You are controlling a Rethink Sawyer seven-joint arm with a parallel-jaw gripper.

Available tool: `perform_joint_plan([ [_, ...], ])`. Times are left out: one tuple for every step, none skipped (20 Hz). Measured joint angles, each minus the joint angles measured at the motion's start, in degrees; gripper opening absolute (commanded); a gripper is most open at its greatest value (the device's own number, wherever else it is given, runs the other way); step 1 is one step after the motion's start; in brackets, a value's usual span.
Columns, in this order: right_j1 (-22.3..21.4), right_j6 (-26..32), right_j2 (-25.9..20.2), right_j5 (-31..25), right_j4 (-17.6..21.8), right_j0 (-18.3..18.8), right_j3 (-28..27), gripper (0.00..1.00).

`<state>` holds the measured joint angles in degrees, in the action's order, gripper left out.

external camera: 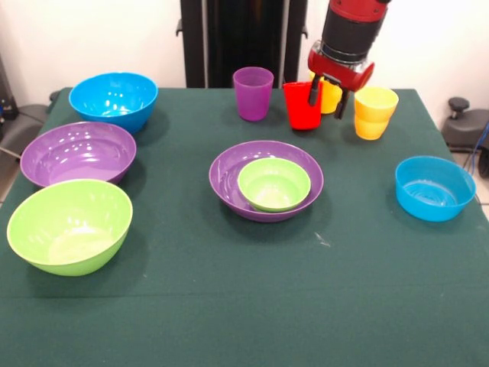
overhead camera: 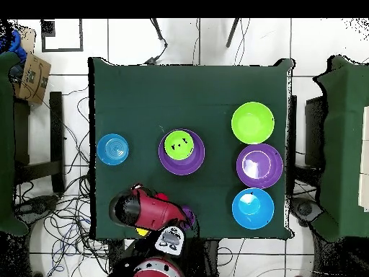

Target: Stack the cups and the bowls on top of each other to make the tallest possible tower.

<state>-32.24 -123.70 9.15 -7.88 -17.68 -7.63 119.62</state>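
Care with the grip is mattering most here: the gripper (external camera: 327, 99) is open near the right wall of the red cup (external camera: 302, 105), one finger hanging in front of the cup and the other hanging outside between the red cup and a yellow cup (external camera: 330, 95) behind it. The fingers are looking spread open, not yet around that wall or visibly pinching it. A good pick is calling for a firm squeeze on the wall, then a straight lift, so the neighbouring yellow cups (external camera: 374, 112) are not getting knocked. The likely goal is the tower (external camera: 267, 180) at mid-table, where a small green bowl (external camera: 273, 183) is sitting inside a purple bowl (external camera: 229, 174).

The arm (external camera: 351, 30) is coming down near-vertically at the table's far edge, wrist pointing straight down; overhead, it is covering the cups.
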Motion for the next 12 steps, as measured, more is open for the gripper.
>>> perform_joint_plan([
  [0.00, 0.00, 0.12, 0.00, 0.00, -0.10, 0.00, 1.00],
  [0.00, 0.00, 0.25, 0.00, 0.00, -0.18, 0.00, 1.00],
  [0.00, 0.00, 0.32, 0.00, 0.00, -0.20, 0.00, 1.00],
  [0.00, 0.00, 0.44, 0.00, 0.00, -0.18, 0.00, 1.00],
  [0.00, 0.00, 0.49, 0.00, 0.00, -0.19, 0.00, 1.00],
  [0.00, 0.00, 0.55, 0.00, 0.00, -0.18, 0.00, 1.00],
  [0.00, 0.00, 0.57, 0.00, 0.00, -0.18, 0.00, 1.00],
  [0.00, 0.00, 0.58, 0.00, 0.00, -0.18, 0.00, 1.00],
  [0.00, 0.00, 0.59, 0.00, 0.00, -0.18, 0.00, 1.00],
  [0.00, 0.00, 0.59, 0.00, 0.00, -0.19, 0.00, 1.00],
  [0.00, 0.00, 0.59, 0.00, 0.00, -0.19, 0.00, 1.00],
  [0.00, 0.00, 0.63, 0.00, 0.00, -0.19, 0.00, 1.00],
])
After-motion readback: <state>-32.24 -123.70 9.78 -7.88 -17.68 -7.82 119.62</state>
